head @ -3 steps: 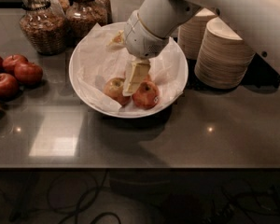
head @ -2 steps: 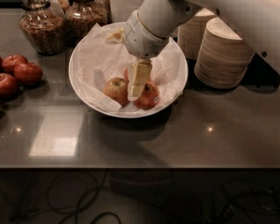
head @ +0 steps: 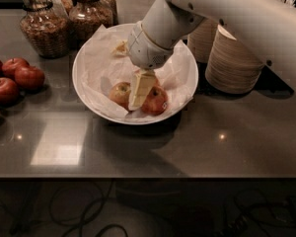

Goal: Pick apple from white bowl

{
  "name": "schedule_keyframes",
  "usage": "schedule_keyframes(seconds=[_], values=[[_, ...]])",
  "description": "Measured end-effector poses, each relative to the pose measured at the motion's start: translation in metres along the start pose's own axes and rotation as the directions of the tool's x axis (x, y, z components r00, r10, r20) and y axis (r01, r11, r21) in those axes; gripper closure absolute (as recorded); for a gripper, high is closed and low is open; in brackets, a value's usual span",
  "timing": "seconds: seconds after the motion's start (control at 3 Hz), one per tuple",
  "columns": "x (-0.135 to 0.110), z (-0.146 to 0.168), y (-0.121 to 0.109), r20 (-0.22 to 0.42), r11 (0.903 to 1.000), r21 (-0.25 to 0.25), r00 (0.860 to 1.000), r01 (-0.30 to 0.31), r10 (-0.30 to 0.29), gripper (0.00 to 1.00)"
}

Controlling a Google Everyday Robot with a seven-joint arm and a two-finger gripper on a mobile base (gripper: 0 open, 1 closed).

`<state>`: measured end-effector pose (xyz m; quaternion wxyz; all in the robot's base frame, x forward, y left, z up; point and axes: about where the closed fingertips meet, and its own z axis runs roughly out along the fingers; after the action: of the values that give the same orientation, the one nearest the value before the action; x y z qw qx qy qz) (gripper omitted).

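1. The apple (head: 119, 94) lies in the bowl (head: 77, 80), front and left of centre, on crinkled paper (head: 101, 58).
2. The hand (head: 136, 101) points down just beside the apple's right side, between it and a redder apple (head: 156, 101). It is spread.
3. The arm (head: 160, 28) reaches in from the upper right.
4. On the tabletop (head: 197, 147), dark-red apples (head: 28, 77) sit to the left, jars (head: 44, 31) behind, and stacked bowls (head: 232, 63) to the right.
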<state>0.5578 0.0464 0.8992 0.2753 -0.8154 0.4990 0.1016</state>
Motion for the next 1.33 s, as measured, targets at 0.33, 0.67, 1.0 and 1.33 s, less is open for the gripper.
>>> schedule_keyframes(seconds=[0.33, 0.67, 1.0, 1.33], values=[[0.004, 0.028, 0.011, 0.017, 0.9992, -0.035, 1.000, -0.018, 0.019, 0.23], [0.004, 0.046, 0.020, 0.029, 0.9977, -0.062, 0.999, -0.027, 0.029, 0.22], [0.004, 0.046, 0.020, 0.029, 0.9977, -0.063, 0.999, -0.027, 0.029, 0.41], [0.004, 0.046, 0.020, 0.029, 0.9977, -0.063, 0.999, -0.027, 0.029, 0.64]])
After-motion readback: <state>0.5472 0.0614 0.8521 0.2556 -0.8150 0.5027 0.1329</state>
